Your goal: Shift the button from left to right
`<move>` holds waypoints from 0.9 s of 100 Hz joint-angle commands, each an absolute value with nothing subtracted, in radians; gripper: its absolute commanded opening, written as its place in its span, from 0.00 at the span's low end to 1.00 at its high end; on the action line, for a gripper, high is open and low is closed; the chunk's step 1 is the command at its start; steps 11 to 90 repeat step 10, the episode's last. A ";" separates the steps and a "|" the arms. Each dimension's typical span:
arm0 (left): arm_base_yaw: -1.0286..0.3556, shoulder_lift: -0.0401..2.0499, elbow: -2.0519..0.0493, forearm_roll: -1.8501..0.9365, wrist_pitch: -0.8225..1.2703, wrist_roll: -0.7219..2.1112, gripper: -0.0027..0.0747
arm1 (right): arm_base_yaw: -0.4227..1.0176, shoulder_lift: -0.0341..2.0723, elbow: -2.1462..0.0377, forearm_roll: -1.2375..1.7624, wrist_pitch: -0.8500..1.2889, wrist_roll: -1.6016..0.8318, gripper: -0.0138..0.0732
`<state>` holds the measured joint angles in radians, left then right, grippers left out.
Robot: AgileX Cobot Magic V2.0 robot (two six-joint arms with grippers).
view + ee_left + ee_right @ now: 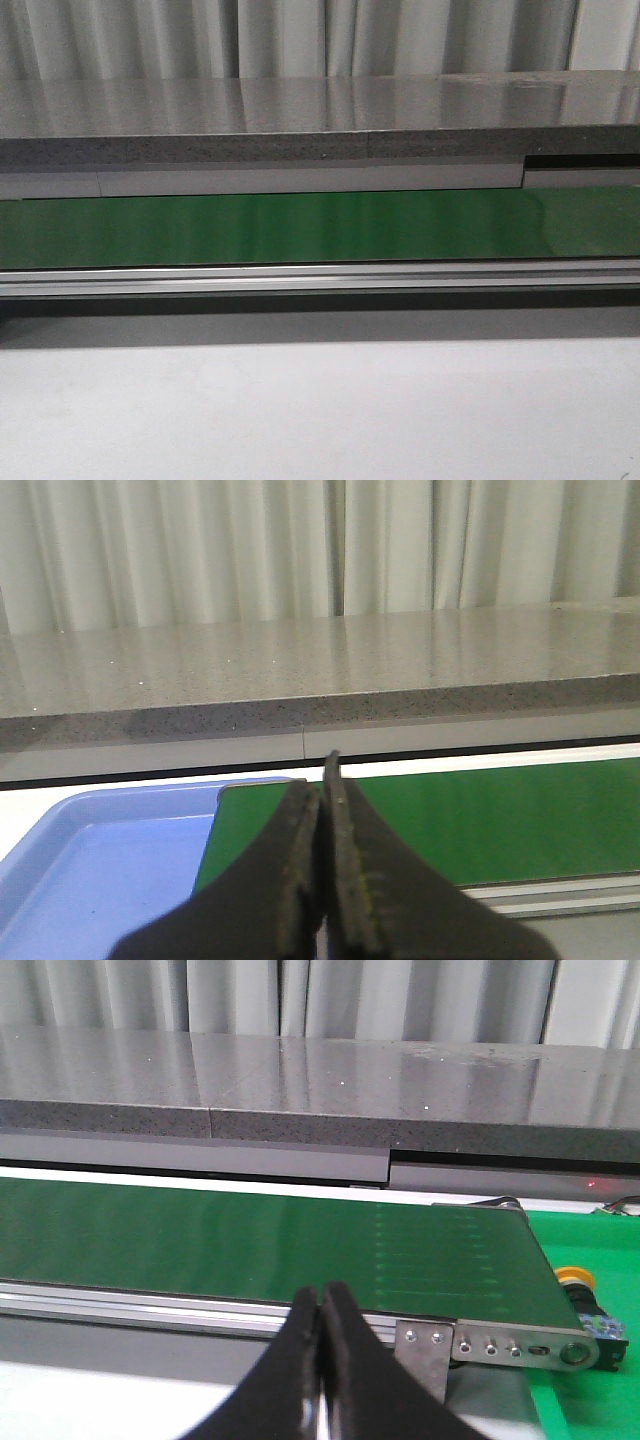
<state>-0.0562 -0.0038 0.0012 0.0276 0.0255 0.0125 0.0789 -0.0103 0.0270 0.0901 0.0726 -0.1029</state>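
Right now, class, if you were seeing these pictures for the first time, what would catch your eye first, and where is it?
The long green conveyor belt runs across the front view below a grey stone counter. A blue tray sits at the belt's left end. Past the belt's right end, a yellow-capped button peeks out beside the roller.

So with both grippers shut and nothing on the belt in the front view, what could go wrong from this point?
The button shows only in the right wrist view, half hidden past the end of the green conveyor belt, so a reach could clip the metal belt end bracket. Both the left gripper and the right gripper are shut with nothing between them; either must open before grasping. The blue tray beside the belt could catch a low sweep.
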 commanded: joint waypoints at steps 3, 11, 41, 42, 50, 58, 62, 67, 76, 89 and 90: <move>-0.067 -0.035 0.036 0.027 -0.065 0.006 0.01 | 0.077 -0.033 0.013 0.082 -0.009 -0.103 0.08; -0.067 -0.035 0.036 0.027 -0.065 0.006 0.01 | 0.077 -0.033 0.013 0.082 -0.009 -0.103 0.08; -0.067 -0.035 0.036 0.027 -0.065 0.006 0.01 | 0.077 -0.033 0.013 0.082 -0.009 -0.103 0.08; -0.067 -0.035 0.036 0.027 -0.065 0.006 0.01 | 0.077 -0.033 0.013 0.082 -0.009 -0.103 0.08; -0.067 -0.035 0.036 0.027 -0.065 0.006 0.01 | 0.077 -0.033 0.013 0.082 -0.009 -0.103 0.08; -0.067 -0.035 0.036 0.027 -0.065 0.006 0.01 | 0.077 -0.033 0.013 0.082 -0.009 -0.103 0.08; -0.067 -0.035 0.036 0.027 -0.065 0.006 0.01 | 0.077 -0.033 0.013 0.082 -0.009 -0.103 0.08; -0.067 -0.035 0.036 0.027 -0.065 0.006 0.01 | 0.077 -0.033 0.013 0.082 -0.009 -0.103 0.08; -0.067 -0.035 0.036 0.027 -0.065 0.006 0.01 | 0.077 -0.033 0.013 0.082 -0.009 -0.103 0.08; -0.067 -0.035 0.036 0.027 -0.065 0.006 0.01 | 0.077 -0.033 0.013 0.082 -0.009 -0.103 0.08; -0.067 -0.035 0.036 0.027 -0.065 0.006 0.01 | 0.077 -0.033 0.013 0.082 -0.009 -0.103 0.08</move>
